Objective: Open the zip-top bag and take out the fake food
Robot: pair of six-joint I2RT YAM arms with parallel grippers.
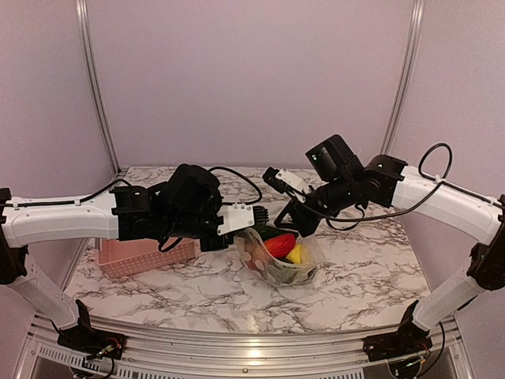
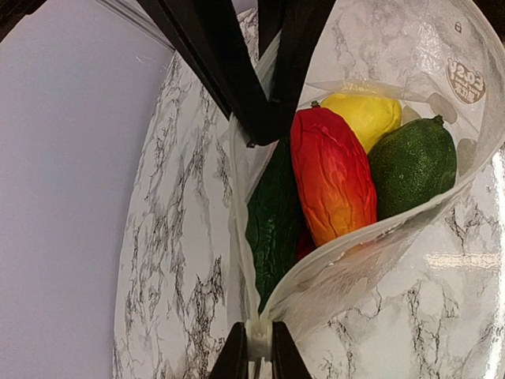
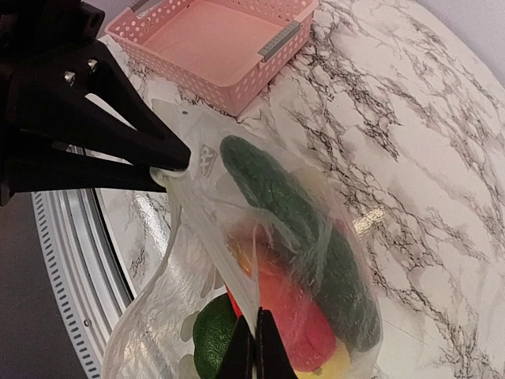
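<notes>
**Both tools clamped on opposite rims of the bag mouth**

The left tool (image 2: 258,351) was closed on one edge of the zip-top bag (image 2: 371,260). The right tool (image 3: 254,351) pinched the opposite edge, and the mouth was spread between them. The left wrist view looked straight into the opening and showed the fake food (image 2: 331,178) inside: red-orange, yellow, green and dark green pieces. The right wrist view and the top view showed the pink basket (image 3: 229,39) clearly, near the bag. In the top view both arms reached inward with forearms roughly level. They met over the bag, which rested mid-worktop (image 1: 197,292).
</notes>
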